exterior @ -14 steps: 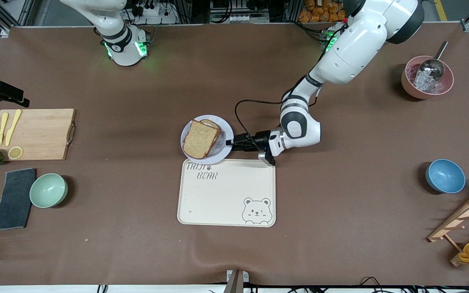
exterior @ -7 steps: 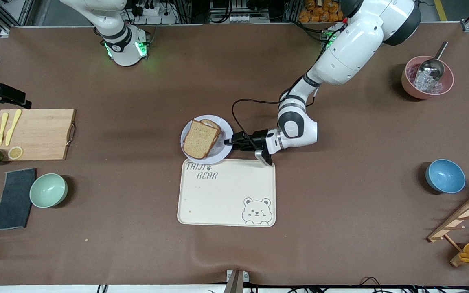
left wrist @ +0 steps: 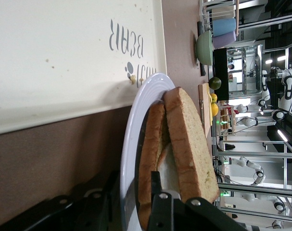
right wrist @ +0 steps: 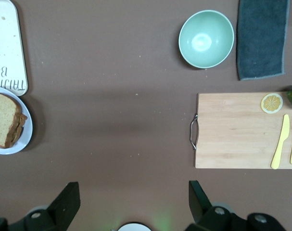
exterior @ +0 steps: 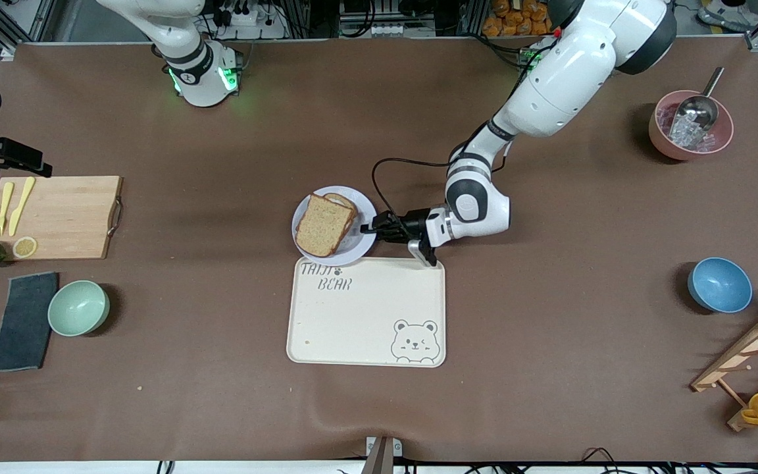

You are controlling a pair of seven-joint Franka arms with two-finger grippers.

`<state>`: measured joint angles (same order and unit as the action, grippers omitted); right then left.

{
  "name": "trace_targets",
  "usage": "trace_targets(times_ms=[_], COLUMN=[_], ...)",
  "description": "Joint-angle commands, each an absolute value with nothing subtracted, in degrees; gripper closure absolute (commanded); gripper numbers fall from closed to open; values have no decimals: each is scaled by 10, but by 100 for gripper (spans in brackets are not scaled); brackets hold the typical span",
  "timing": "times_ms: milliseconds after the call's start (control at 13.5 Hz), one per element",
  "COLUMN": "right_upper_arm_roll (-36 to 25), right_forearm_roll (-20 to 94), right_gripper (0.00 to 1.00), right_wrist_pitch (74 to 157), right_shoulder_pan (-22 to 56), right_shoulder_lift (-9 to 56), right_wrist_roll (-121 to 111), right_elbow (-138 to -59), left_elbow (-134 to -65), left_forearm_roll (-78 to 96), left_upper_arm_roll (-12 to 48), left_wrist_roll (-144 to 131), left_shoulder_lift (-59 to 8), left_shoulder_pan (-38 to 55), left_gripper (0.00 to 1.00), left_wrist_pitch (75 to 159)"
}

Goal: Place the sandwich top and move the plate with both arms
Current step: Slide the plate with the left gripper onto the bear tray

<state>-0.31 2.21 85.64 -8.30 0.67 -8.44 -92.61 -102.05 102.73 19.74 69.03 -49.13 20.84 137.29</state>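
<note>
While the brown table [exterior: 550, 329] spreads wide under both robots, the left arm [exterior: 563, 72] reaches down from its base to the middle of it, and the right arm [exterior: 175, 39] waits, bent off toward its own end. Near the table's middle lies the cream bear-print tray [exterior: 366, 329], and toward the right arm's end sits a wooden cutting board [exterior: 63, 217] with a yellow knife and fork on it. The plate [exterior: 364, 210] rests on the table just beside the tray's edge, farther from the front camera than the tray, its rim slightly overlapping that edge. On the plate lies the sandwich top [exterior: 323, 225], stacked flat on a second slice [exterior: 341, 197] whose crust peeks out beneath it. The left gripper [exterior: 367, 230] is low at the plate's rim on the side toward the left arm, its jaws apart with one finger [left wrist: 160, 204] above the rim next to the bread and the other [left wrist: 88, 207] beneath it; a firm pinch is not visible. The right gripper [right wrist: 133, 202] hangs over bare table beside the cutting board, its jaws spread wide and holding nothing.
</note>
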Motion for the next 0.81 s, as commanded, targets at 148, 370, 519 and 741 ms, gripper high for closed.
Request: trace_targets(times_ms=[148, 370, 519, 741], right_upper_arm_roll=[-3, -3, -3, -3], right_forearm_roll=[21, 21, 21, 21], right_gripper=[0, 0, 0, 0], right_wrist_pitch=[858, 869, 869, 868], right_shoulder_pan=[-90, -87, -86, -86], right_shoulder_lift=[5, 7, 7, 7], right_wrist_roll=[-81, -81, -82, -81], right_elbow=[-918, -918, -920, -924], left_elbow=[-1012, -1014, -1014, -1014], left_forearm_roll=[1045, 1045, 1046, 1047], left_upper_arm_roll=[193, 193, 193, 194], left_wrist_roll=[740, 745, 745, 745], left_shoulder_lift=[-500, -500, -500, -500], left_shoulder_pan=[204, 197, 199, 202], left_gripper=[72, 73, 74, 74], left_wrist_pitch=[1380, 1379, 1379, 1379])
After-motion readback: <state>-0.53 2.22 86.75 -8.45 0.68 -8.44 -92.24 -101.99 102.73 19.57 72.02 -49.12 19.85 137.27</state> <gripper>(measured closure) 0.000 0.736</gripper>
